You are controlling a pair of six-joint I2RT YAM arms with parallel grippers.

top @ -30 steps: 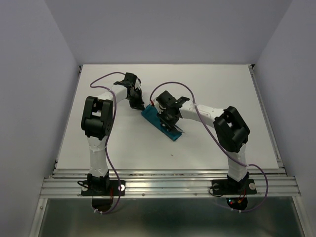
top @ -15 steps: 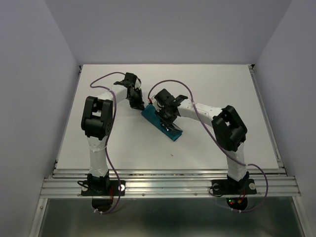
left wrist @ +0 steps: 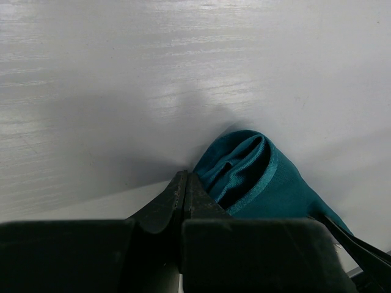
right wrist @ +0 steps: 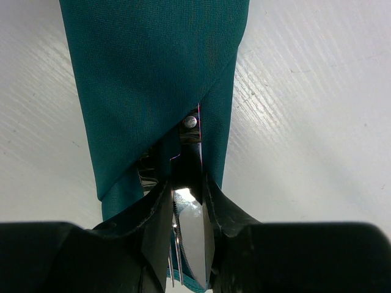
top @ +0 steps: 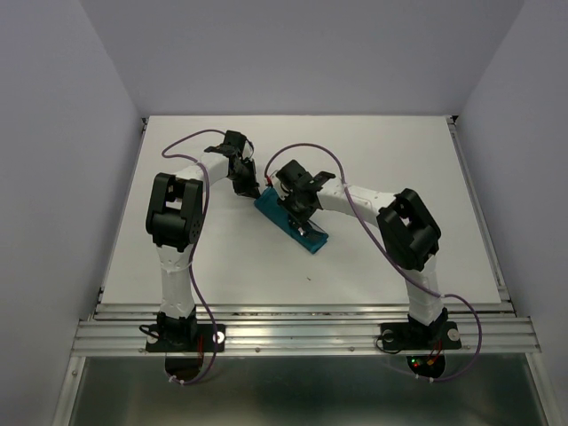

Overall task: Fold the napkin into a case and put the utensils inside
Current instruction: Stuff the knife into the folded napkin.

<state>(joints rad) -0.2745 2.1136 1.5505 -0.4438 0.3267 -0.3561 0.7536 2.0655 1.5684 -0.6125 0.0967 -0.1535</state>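
Note:
The teal napkin lies folded as a narrow case [top: 288, 220] slanting across the table's middle. In the right wrist view the case [right wrist: 153, 73] shows a diagonal flap. My right gripper [right wrist: 186, 183] is shut on the knife [right wrist: 194, 238], gripping its silver blade. The knife's dark handle, with a rivet, is tucked under the flap. The fork's tines [right wrist: 173, 265] stick out of the pocket to the left of the blade. My left gripper [left wrist: 184, 183] is shut with nothing between its tips. It rests beside the case's open far-left end [left wrist: 269, 189]. From above, the left gripper [top: 248, 188] is by the case's far-left end and the right gripper [top: 300, 213] is over its middle.
The white table [top: 399, 151] is enclosed by grey walls at the back and sides. A metal rail [top: 302, 333] runs along the near edge where both arm bases stand. Purple cables loop above each arm.
My right gripper has slid along the case toward its far-left end, carrying the knife further under the flap. The left arm has stayed still.

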